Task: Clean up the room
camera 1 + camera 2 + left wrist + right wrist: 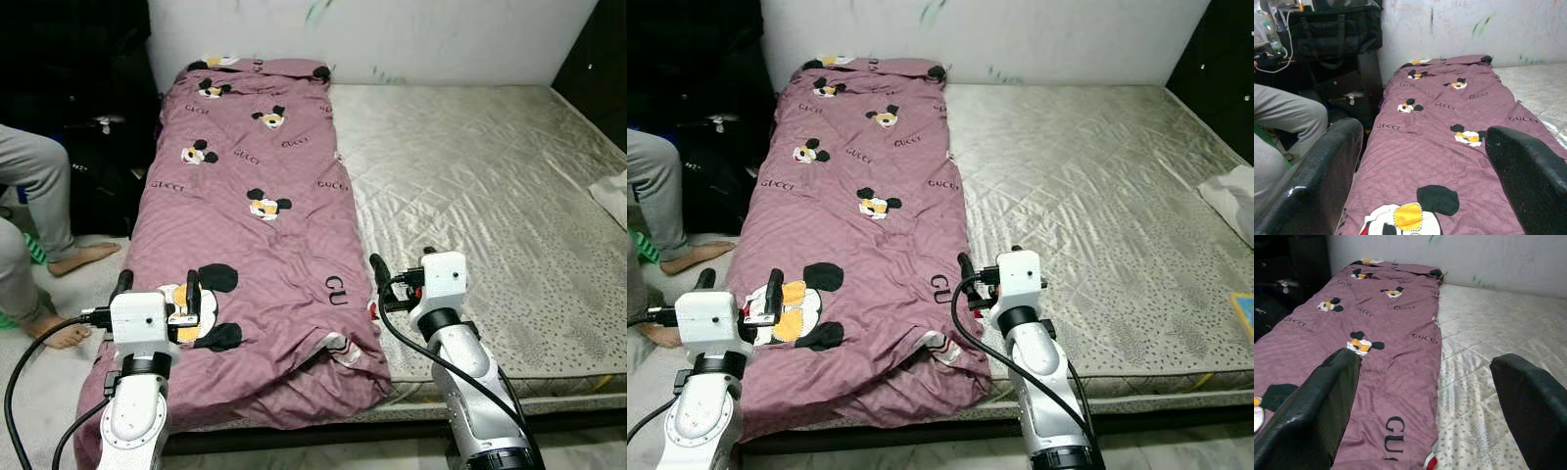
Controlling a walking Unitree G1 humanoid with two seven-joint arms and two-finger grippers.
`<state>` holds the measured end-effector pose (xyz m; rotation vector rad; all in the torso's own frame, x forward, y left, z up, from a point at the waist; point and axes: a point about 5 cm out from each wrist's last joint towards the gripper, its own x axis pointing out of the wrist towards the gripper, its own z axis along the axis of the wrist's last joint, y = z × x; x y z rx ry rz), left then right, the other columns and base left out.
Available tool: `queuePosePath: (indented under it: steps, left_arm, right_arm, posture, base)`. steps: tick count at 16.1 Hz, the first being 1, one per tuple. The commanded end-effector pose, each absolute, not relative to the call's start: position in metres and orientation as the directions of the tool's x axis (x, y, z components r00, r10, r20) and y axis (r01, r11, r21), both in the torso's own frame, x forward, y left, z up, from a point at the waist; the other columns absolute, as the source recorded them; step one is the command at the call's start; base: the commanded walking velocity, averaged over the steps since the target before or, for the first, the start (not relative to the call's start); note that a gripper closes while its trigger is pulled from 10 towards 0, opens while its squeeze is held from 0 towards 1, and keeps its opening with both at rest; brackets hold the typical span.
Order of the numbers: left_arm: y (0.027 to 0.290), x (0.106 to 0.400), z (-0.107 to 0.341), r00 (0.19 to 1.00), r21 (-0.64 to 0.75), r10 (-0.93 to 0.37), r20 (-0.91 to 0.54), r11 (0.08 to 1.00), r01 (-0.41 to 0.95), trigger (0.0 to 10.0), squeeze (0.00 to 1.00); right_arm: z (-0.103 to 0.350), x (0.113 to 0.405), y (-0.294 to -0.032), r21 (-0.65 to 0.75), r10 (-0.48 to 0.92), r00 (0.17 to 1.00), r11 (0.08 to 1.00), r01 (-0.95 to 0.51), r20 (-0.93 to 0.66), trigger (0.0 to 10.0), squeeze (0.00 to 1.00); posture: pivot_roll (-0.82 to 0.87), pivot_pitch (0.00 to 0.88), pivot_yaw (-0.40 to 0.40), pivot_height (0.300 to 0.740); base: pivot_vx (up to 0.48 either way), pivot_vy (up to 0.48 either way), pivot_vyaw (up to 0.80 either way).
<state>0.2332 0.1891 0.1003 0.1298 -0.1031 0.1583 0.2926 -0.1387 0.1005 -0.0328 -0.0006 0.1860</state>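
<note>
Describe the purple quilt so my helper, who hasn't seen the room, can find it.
On the bed's grey mattress, look along the robot's left side, from the wall to the near edge. The purple quilt lies there in a long strip, printed with cartoon mice and black lettering, unlike the bare mattress beside it.

You see two silver arms with white boxy wrists, looping black cables, and black fingers on the left gripper and right gripper; markings seem illegible.
</note>
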Motion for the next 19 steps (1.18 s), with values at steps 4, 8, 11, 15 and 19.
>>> queuePosePath:
  steps: [4,8,11,15,19]
  left_arm:
    - [0.1909,0.2334,0.0989,0.983,0.111,0.160,0.092,0.979,-0.170,10.0,0.00]
    - [0.1916,0.2336,0.0993,0.982,0.113,0.167,0.088,0.978,-0.177,10.0,0.00]
    - [0.1909,0.2344,0.0995,0.982,0.111,0.167,0.086,0.978,-0.176,10.0,0.00]
    - [0.1913,0.2352,0.0986,0.981,0.107,0.173,0.081,0.978,-0.182,10.0,0.00]
    - [0.1916,0.2360,0.0989,0.980,0.104,0.181,0.082,0.976,-0.189,10.0,0.00]
  right_arm:
    - [0.0980,0.2916,-0.1372,-0.018,0.192,0.981,0.981,-0.193,-0.017,10.0,0.00]
    - [0.0985,0.2914,-0.1366,-0.014,0.199,0.980,0.980,-0.200,-0.020,10.0,0.00]
    - [0.0982,0.2915,-0.1364,-0.016,0.201,0.979,0.979,-0.201,-0.021,10.0,0.00]
    - [0.0976,0.2917,-0.1363,-0.019,0.202,0.979,0.979,-0.203,-0.024,10.0,0.00]
    - [0.0960,0.2925,-0.1358,-0.020,0.209,0.977,0.978,-0.210,-0.030,10.0,0.00]
  posture:
    - [0.05,0.103,-0.038,0.731]
    - [0.05,0.117,-0.040,0.697]
    - [0.05,0.119,-0.040,0.681]
    - [0.05,0.121,-0.042,0.681]
    - [0.05,0.122,-0.043,0.681]
  base:
    - [0.000,0.000,0.00]
    - [0.000,0.000,0.00]
    - [0.000,0.000,0.00]
    - [0.000,0.000,0.00]
    - [0.000,0.000,0.00]
